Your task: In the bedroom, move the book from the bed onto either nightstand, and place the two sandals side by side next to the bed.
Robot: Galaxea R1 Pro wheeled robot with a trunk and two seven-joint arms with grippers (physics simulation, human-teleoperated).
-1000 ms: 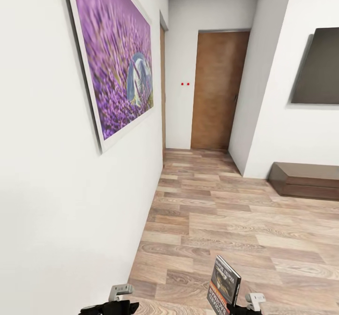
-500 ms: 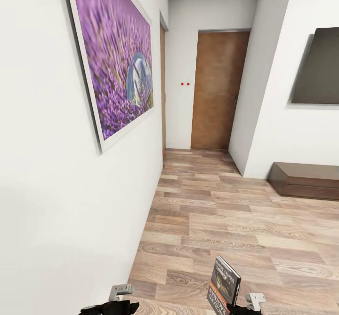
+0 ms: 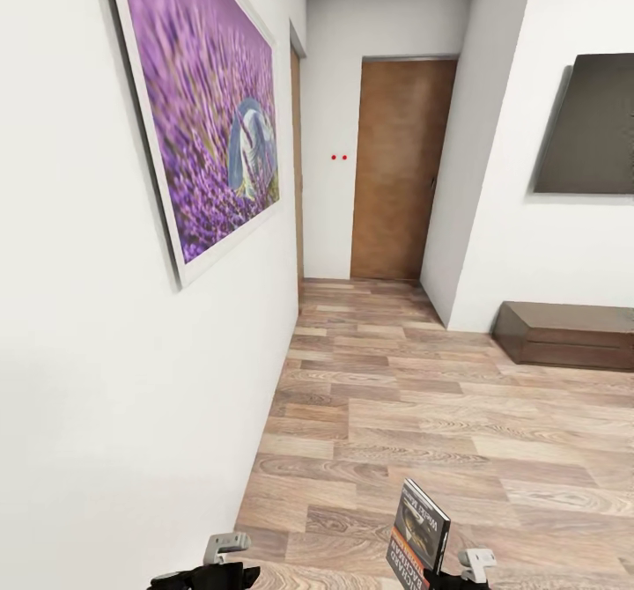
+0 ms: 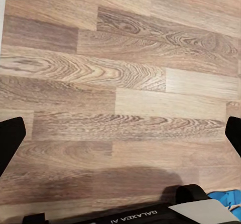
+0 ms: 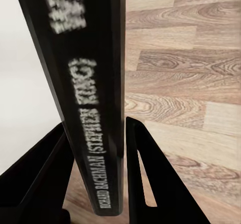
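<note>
Your right gripper (image 3: 445,572) is clamped on the book (image 3: 419,533), and the right wrist view shows why it rides so steadily: the two dark fingers (image 5: 143,169) press against opposite covers with the spine (image 5: 90,108) turned toward the camera and its white lettering running lengthwise. Held by its lower part, the book stands nearly upright above the gripper at the lower edge of the head view, clear of the floor (image 3: 423,396). That suits carrying, since a thin paperback pinched flat across its covers is unlikely to twist or slide while the base travels.

Your left gripper (image 3: 216,564) sits low beside it with nothing between its fingers; in the left wrist view the dark fingertips (image 4: 10,138) stand wide apart over bare planks. A scrap of bright blue (image 4: 226,200) peeks past the robot's base there; it may be a sandal, though too little shows to be sure.

You're facing along a white wall with a purple flower picture (image 3: 207,114), toward a brown door (image 3: 396,167), with the black TV (image 3: 588,128) and the long dark bench (image 3: 568,333) off to the right. By my reading, the book is off the bed and in transit, so you need to turn until a nightstand comes into sight, and keep the book clear of the near wall as you swing.
</note>
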